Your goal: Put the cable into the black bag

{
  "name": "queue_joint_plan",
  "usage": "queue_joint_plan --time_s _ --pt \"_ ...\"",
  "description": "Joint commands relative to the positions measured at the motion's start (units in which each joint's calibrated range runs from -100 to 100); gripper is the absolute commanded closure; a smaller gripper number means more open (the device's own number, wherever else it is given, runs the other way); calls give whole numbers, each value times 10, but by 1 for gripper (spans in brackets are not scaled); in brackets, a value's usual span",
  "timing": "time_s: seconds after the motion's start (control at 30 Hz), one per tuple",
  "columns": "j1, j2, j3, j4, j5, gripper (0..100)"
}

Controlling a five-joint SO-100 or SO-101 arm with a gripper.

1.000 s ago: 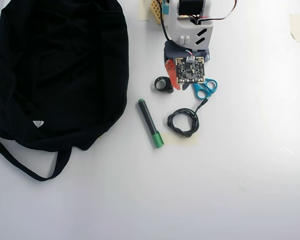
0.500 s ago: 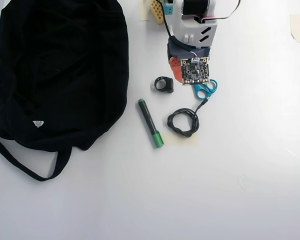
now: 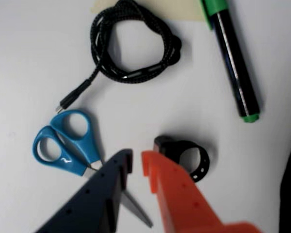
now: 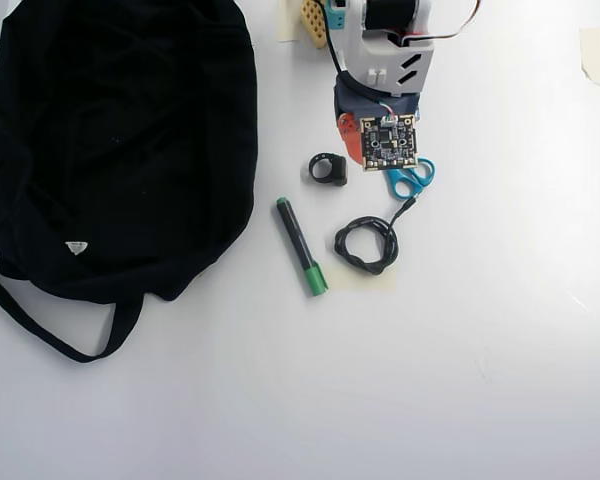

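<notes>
The black braided cable (image 3: 131, 76) lies coiled on the white table, its plug end trailing toward the lower left in the wrist view. In the overhead view the cable (image 4: 340, 243) sits right of centre, apart from the black bag (image 4: 120, 150), which lies flat at the upper left. My gripper (image 3: 137, 162), one dark blue and one orange finger, hovers short of the cable, open by a narrow gap and empty. In the overhead view its orange finger (image 4: 348, 133) shows, under the camera board.
Blue-handled scissors (image 3: 68, 143) lie just left of my fingers, with the blade under them. A black ring-shaped clip (image 3: 196, 162) lies right of the orange finger. A green-capped marker (image 3: 235, 68) (image 4: 301, 245) lies between the cable and the bag. Beige tape (image 3: 179, 7) lies beyond the cable.
</notes>
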Motion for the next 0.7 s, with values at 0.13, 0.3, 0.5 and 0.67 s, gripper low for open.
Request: queue_joint_plan --time_s 0.13,0.3,0.5,0.67 --pt "-2 -5 -32 4 -3 97" --pt "2 -4 -39 4 -3 93" --pt "-3 -1 -39 -1 -29 83" --pt "-11 48 -67 -3 -54 81"
